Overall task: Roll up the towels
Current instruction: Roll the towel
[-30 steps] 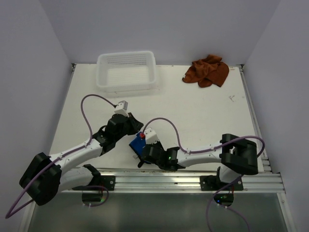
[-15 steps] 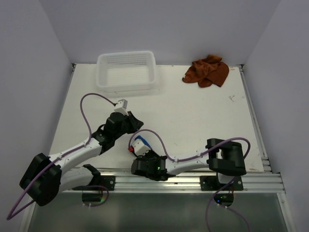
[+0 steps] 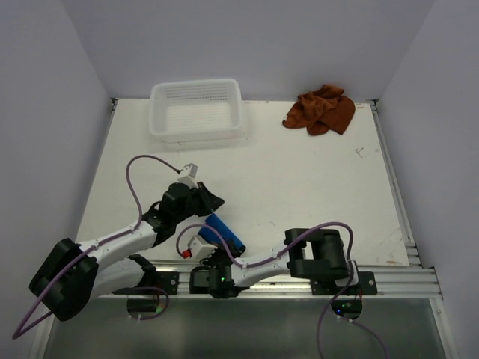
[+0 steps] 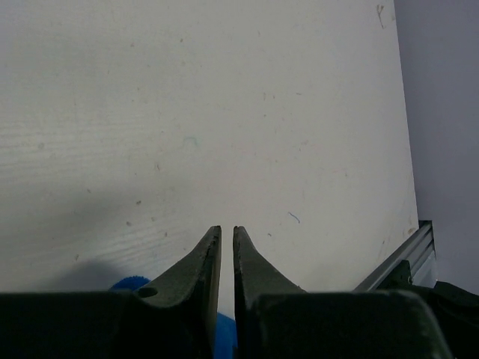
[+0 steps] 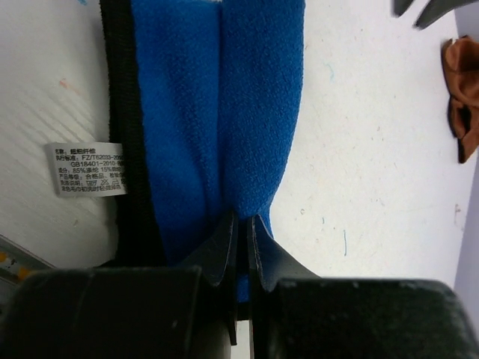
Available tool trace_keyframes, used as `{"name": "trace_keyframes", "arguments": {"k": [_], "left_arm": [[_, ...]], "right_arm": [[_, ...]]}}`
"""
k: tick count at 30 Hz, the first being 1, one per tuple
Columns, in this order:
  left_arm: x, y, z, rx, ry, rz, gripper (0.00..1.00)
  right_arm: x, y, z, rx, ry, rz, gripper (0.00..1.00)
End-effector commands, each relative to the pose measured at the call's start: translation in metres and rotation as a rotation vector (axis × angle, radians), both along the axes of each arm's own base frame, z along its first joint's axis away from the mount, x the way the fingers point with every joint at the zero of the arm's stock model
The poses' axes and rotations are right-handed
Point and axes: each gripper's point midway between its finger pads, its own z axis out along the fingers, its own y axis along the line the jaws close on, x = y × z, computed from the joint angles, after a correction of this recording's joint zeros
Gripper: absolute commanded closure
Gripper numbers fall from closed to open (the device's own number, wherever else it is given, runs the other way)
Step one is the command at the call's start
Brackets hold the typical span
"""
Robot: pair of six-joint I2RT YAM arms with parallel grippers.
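Observation:
The bright blue towel [image 3: 226,233] lies as a narrow folded strip near the table's front edge, a white label [image 5: 90,169] beside its dark border. My right gripper [image 3: 212,246] is shut on the towel's near end [image 5: 241,224]; the cloth [image 5: 224,112] stretches away from the jaws. My left gripper [image 3: 217,200] hovers just beyond the towel's far end, jaws almost together with nothing between them [image 4: 227,228]. A bit of blue [image 4: 127,283] shows under it. The rust-brown towel [image 3: 322,111] lies crumpled at the back right and also shows in the right wrist view [image 5: 464,82].
A white mesh basket [image 3: 197,132] stands at the back left. The metal rail [image 3: 299,273] runs along the near edge, right beside my right arm. The side walls rise close on both sides.
My right arm has swung left and back toward the rail, dragging the blue towel with it. My left gripper has shifted slightly right and nearer.

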Motion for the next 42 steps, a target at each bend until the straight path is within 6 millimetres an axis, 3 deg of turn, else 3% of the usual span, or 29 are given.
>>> {"name": "trace_keyframes", "arguments": {"k": [1,12,22,26,34,42], "left_arm": [[-0.012,-0.008,0.001,-0.101,0.004,-0.036,0.85],[-0.037,-0.005,-0.02,-0.09,0.04,-0.032,0.86],[-0.058,0.007,-0.068,-0.023,0.127,-0.019,0.86],[-0.067,0.017,-0.083,-0.01,0.152,-0.002,0.87],[-0.076,0.03,-0.101,0.017,0.186,0.03,0.87],[-0.081,0.034,-0.112,0.037,0.212,0.031,0.87]], "right_arm": [[-0.008,0.003,-0.009,-0.073,0.006,0.025,1.0],[-0.019,0.015,-0.029,-0.171,0.033,0.074,1.0],[-0.022,0.015,-0.028,-0.175,0.041,0.084,1.0],[-0.024,0.012,-0.026,-0.138,0.061,0.082,0.87],[-0.031,0.024,-0.006,0.008,0.116,0.092,0.77],[-0.028,0.016,0.017,0.101,0.122,0.072,0.62]]}}
